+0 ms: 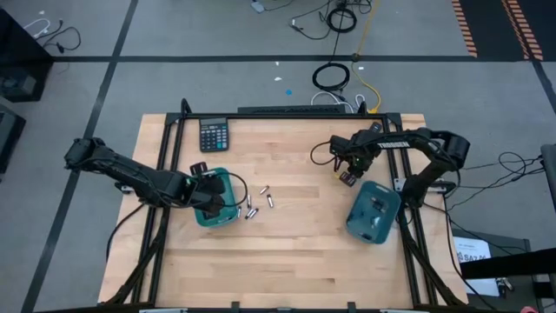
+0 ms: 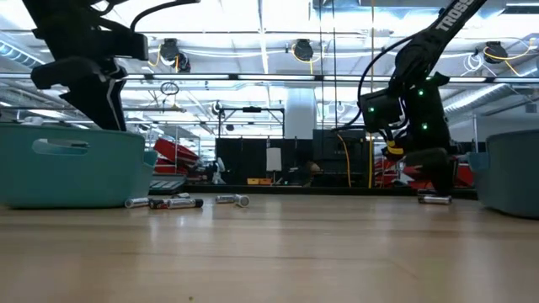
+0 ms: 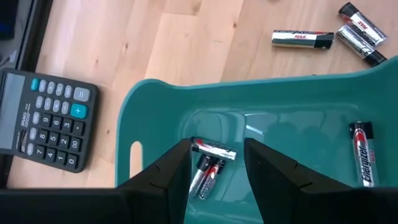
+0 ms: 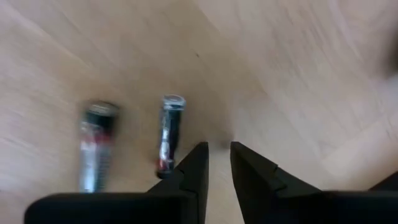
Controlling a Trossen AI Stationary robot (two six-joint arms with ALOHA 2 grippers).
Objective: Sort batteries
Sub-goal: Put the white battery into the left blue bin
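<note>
My left gripper (image 1: 211, 187) hangs open over the left teal tray (image 1: 230, 178). In the left wrist view its fingers stand either side of a silver battery (image 3: 214, 149), which lies on two others (image 3: 205, 175) on the tray floor; one more (image 3: 362, 152) lies apart. Several loose batteries (image 1: 252, 207) lie on the wood just right of that tray. My right gripper (image 4: 219, 149) is low over the table near the right teal tray (image 1: 373, 213), with a narrow gap between its fingers and nothing in it. Two batteries (image 4: 169, 134) lie on the wood beside it.
A black calculator (image 1: 213, 135) lies at the far edge, beyond the left tray. Bare wood stretches between the two trays and toward the near edge. Black frame rails run along the table's left and right sides. Cables lie on the floor beyond the table.
</note>
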